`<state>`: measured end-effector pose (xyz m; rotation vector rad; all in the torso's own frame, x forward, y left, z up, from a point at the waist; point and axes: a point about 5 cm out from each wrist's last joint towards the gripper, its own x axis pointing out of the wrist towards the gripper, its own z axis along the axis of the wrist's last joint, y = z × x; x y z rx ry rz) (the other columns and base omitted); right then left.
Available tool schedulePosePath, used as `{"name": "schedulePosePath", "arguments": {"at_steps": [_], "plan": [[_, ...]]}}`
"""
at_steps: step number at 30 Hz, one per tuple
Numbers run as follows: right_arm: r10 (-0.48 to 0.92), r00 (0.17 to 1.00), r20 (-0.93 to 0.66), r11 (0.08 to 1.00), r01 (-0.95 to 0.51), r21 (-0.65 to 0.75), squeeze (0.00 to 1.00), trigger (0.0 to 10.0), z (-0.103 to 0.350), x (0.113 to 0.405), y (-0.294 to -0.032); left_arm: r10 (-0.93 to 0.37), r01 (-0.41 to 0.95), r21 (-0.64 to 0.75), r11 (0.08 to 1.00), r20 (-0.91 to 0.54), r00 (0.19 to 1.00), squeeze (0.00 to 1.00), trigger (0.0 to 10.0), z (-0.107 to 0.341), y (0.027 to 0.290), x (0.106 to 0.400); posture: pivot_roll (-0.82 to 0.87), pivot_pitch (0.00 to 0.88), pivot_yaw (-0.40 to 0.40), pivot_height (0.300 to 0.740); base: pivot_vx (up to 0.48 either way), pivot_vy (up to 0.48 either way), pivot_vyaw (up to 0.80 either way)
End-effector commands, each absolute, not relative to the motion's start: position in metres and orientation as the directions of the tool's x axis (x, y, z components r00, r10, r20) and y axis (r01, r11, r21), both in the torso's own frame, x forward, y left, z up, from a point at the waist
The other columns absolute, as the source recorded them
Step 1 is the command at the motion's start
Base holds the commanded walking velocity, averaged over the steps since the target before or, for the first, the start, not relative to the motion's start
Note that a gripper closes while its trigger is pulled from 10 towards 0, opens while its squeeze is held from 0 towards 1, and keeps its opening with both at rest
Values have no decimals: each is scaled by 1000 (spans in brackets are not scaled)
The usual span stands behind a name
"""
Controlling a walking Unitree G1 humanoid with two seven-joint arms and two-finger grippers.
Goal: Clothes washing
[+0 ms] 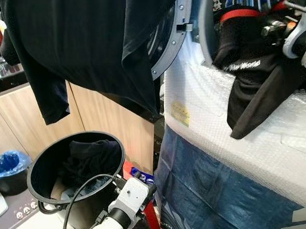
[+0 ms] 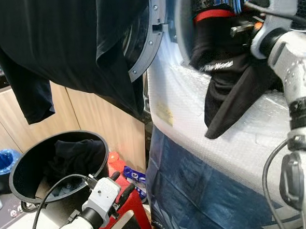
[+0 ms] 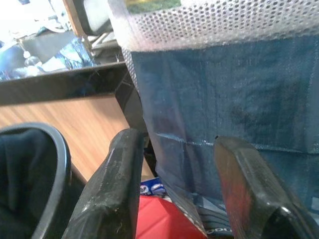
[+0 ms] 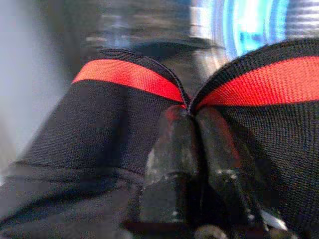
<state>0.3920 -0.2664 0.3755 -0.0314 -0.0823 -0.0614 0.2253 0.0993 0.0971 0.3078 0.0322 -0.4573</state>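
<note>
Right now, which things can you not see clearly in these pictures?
- Washer drum inside: eye views, partly hidden by the red-banded black garment and right gripper.
- Black garment with red band: right wrist view, blurred; right gripper covers the pinch.
- Black basket contents: dark, unclear.

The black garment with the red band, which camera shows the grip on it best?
The right wrist view: the right gripper is pinched shut on the black garment just below its red band. Both eye views show it hanging over the washer's front; the left wrist view misses it.
</note>
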Motion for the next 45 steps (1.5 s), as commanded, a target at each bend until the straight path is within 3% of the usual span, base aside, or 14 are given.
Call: {"name": "schedulePosePath", "arguments": {"at_steps": [1, 7, 11, 12, 13, 14, 19, 36, 37, 38, 40, 41, 42, 45], "plan": [[-166, 976, 139, 984, 173, -38, 0, 10000, 392, 387, -277, -431, 441, 283, 852, -99, 897, 0, 10000, 98, 96, 222, 60, 11, -118, 740, 0, 0, 0], [-457, 828, 324, 889, 416, 192, 0, 10000, 442, 371, -294, -419, 431, 259, 864, -102, 902, 0, 10000, 96, 91, 216, 63, 12, -139, 740, 0, 0, 0], [-355, 888, 291, 930, 368, 12, 0, 10000, 434, 381, -273, -414, 427, 246, 870, -104, 904, 0, 10000, 96, 89, 213, 66, 20, -148, 740, 0, 0, 0], [-329, 909, 257, 937, 347, -29, 918, 10000, 427, 385, -269, -414, 426, 245, 871, -104, 905, 0, 10000, 96, 89, 213, 66, 20, -148, 740, 0, 0, 0], [-312, 921, 232, 942, 332, -53, 918, 10000, 422, 387, -266, -413, 426, 244, 871, -104, 905, 0, 10000, 96, 89, 213, 66, 20, -148, 740, 0, 0, 0], [-275, 939, 207, 948, 301, -105, 1000, 10000, 417, 391, -260, -411, 425, 242, 873, -106, 905, 0, 10000, 96, 89, 212, 67, 21, -148, 740, 0, 0, 0], [-161, 980, 121, 932, 191, -308, 1000, 10000, 400, 398, -246, -407, 421, 241, 874, -108, 907, 0, 10000, 97, 90, 212, 62, 33, -141, 740, 0, 0, 0], [-247, 968, 37, 923, 247, -294, 1000, 10000, 383, 392, -272, -407, 421, 267, 867, -108, 907, 0, 10000, 100, 93, 219, 43, 22, -114, 740, 0, 0, 0], [-115, 991, 67, 967, 127, -219, 1000, 10000, 378, 388, -269, -411, 425, 267, 865, -107, 905, 0, 10000, 100, 93, 220, 27, 18, -99, 740, 0, 0, 0], [-115, 991, 67, 967, 127, -219, 1000, 10000, 378, 388, -269, -411, 425, 267, 865, -107, 905, 0, 10000, 100, 93, 220, 27, 18, -99, 740, 0, 0, 0], [150, 969, 197, 977, -114, -180, 973, 10000, 376, 373, -254, -422, 435, 265, 861, -106, 900, 0, 10000, 100, 92, 222, 17, 15, -90, 740, 0, 0, 0], [150, 969, 197, 977, -114, -180, 973, 10000, 376, 373, -254, -422, 435, 265, 861, -106, 900, 0, 10000, 100, 92, 222, 17, 15, -90, 740, 0, 0, 0], [231, 942, 242, 965, -189, -183, 0, 10000, 375, 366, -249, -429, 441, 263, 858, -106, 897, 0, 10000, 100, 91, 222, 17, 15, -90, 740, 0, 0, 0], [340, 886, 316, 934, -279, -223, 0, 10000, 364, 354, -245, -439, 450, 263, 854, -101, 893, 0, 10000, 102, 89, 225, 3, 10, -79, 740, 0, 0, 0]]}}
